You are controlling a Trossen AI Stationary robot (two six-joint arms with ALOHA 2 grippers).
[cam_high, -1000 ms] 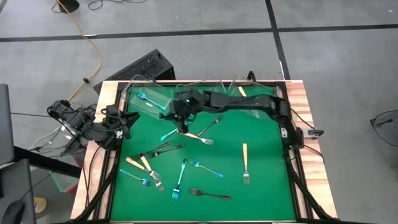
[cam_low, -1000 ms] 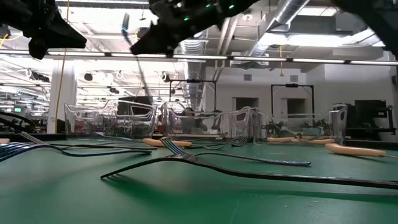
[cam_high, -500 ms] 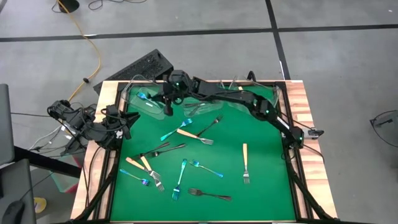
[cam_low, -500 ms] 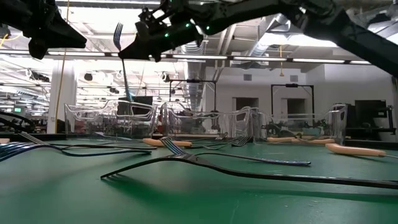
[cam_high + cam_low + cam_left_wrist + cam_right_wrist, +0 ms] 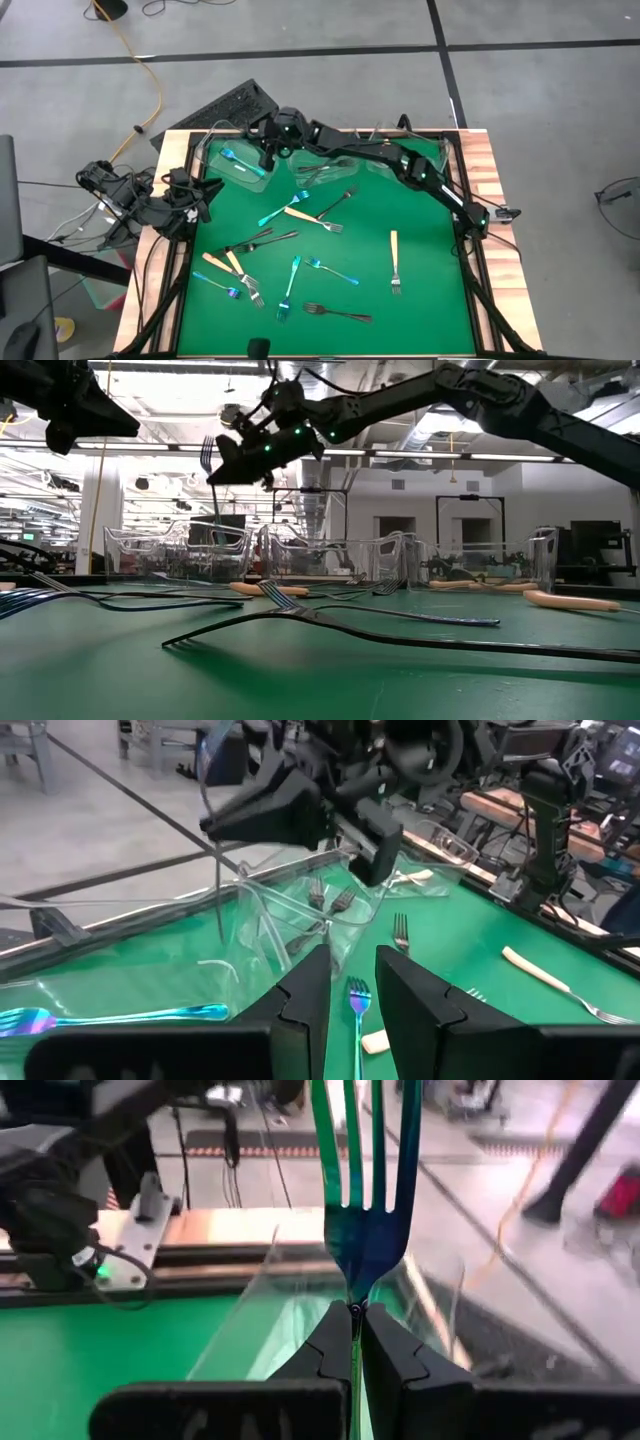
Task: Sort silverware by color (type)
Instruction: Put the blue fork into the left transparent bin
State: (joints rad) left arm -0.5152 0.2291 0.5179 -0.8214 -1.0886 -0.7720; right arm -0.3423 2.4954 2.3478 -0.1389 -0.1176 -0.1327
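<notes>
Since the earlier frames I have carried my right claw (image 5: 268,150) from above the middle of the green bench (image 5: 420,300) to its far left corner, and it now hangs over the clear plastic tub (image 5: 215,160) there. The claw is pinched fully closed on the neck of a blue-teal fork (image 5: 362,1190), held upright with tines pointing up; in the low view the fork (image 5: 213,485) hangs below the claw with its handle toward the tub.

One blue-teal fork (image 5: 237,160) already lies in that tub. Further tubs stand along the far edge; the one beside it (image 5: 330,915) holds dark forks.

My left claw (image 5: 350,982) waits off the bench's left edge, fingers slightly parted and holding nothing.

Step in hand, as I judge it: delivery of a blue-teal fork to its tub. Transport appears complete; release has not occurred.

Next move calls for lowering the handle inside the tub wall and then parting the fingers, so the fork falls within the rim and not onto the mat.

Remaining on the bench: several blue-teal forks, including one near the centre (image 5: 290,285), cream-handled forks such as the one at right (image 5: 394,255), and dark forks such as the one at the near edge (image 5: 335,313). Sorting is, in my estimate, in its early part.
</notes>
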